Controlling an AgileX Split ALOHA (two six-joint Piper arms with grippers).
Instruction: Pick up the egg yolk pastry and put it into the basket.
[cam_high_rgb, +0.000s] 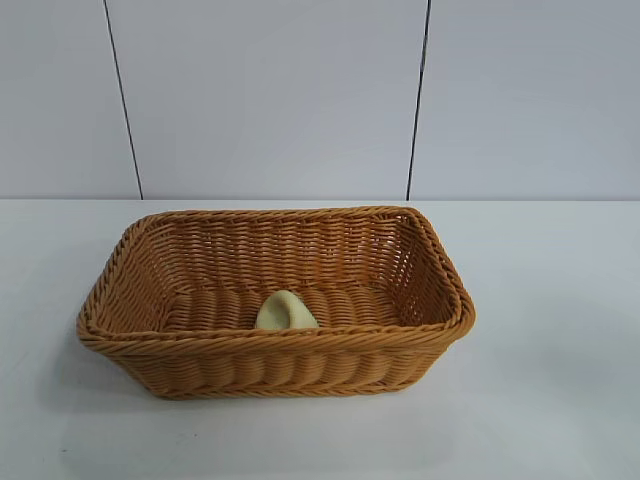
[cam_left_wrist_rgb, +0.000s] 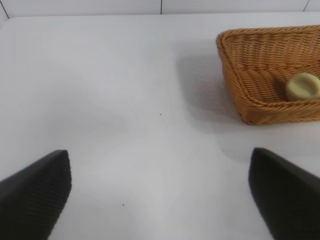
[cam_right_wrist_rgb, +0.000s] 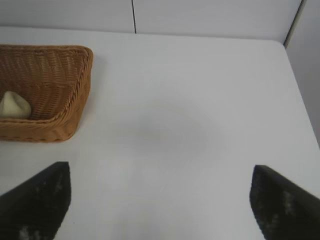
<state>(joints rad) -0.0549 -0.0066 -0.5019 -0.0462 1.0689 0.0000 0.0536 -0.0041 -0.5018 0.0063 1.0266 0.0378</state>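
Note:
The pale yellow-cream egg yolk pastry (cam_high_rgb: 287, 311) lies on the floor of the orange-brown wicker basket (cam_high_rgb: 160, 345), close to its near wall. The left wrist view shows the pastry (cam_left_wrist_rgb: 303, 86) inside the basket (cam_left_wrist_rgb: 240, 75), well away from my left gripper (cam_left_wrist_rgb: 160, 192), which stands open and empty over bare table. In the right wrist view the pastry (cam_right_wrist_rgb: 15, 105) rests in the basket (cam_right_wrist_rgb: 75, 90), far off from my right gripper (cam_right_wrist_rgb: 160, 197), also open with nothing between its fingers. Neither arm appears in the exterior view.
The basket stands in the middle of a white table (cam_high_rgb: 560, 330). A white panelled wall (cam_high_rgb: 270, 90) with dark seams rises behind the table's far edge.

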